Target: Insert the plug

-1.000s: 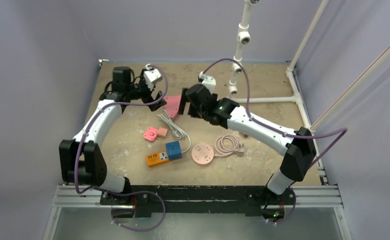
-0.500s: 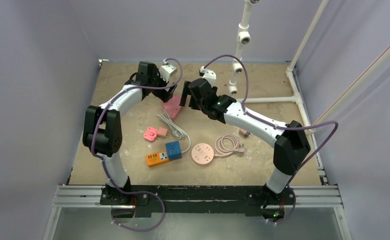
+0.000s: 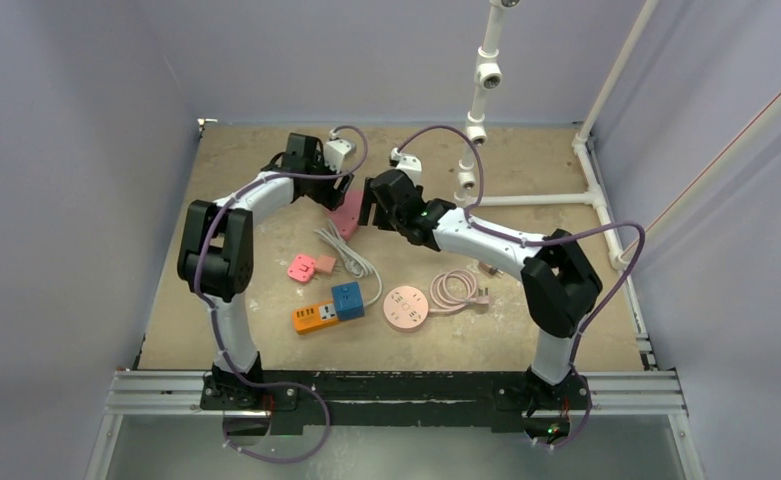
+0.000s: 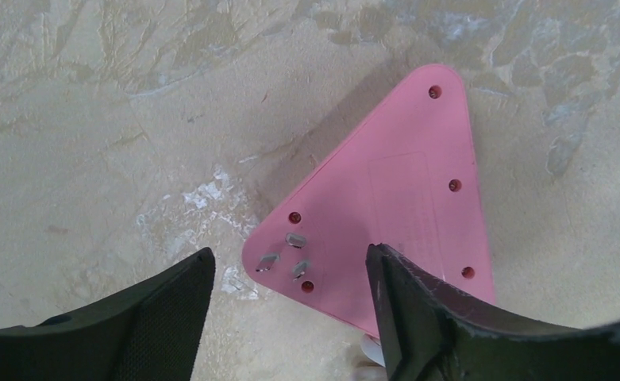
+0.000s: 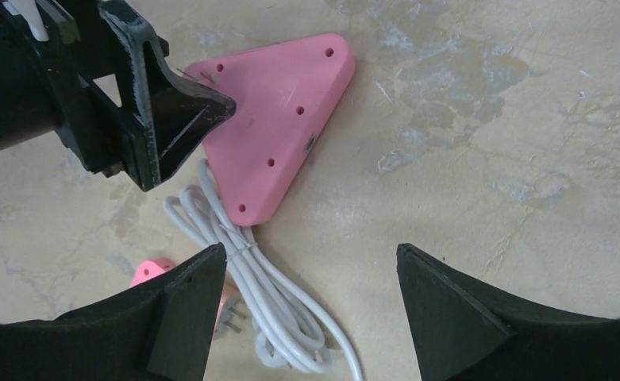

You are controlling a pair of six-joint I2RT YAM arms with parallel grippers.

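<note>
A pink triangular socket block (image 4: pixel 402 182) lies underside up, screw holes showing, with three metal prongs (image 4: pixel 286 258) at one corner. My left gripper (image 4: pixel 289 262) is open and straddles that corner; from above it sits at the block's back edge (image 3: pixel 338 192). My right gripper (image 5: pixel 310 250) is open just right of the block (image 5: pixel 279 119), above bare table. A bundled white cable (image 5: pixel 259 294) runs from the block and ends in a white plug (image 5: pixel 275 354). Nothing is held.
A small pink adapter (image 3: pixel 302 267) lies left of the white cable (image 3: pixel 351 255). Nearer me are an orange strip with a blue cube (image 3: pixel 326 308) and a round pink socket (image 3: pixel 405 307) with a coiled pink cord (image 3: pixel 453 288). White pipes (image 3: pixel 536 198) cross the back right.
My left arm has come down toward the pink block. Both grippers' jaws have narrowed a little. The right gripper has shifted slightly left.
</note>
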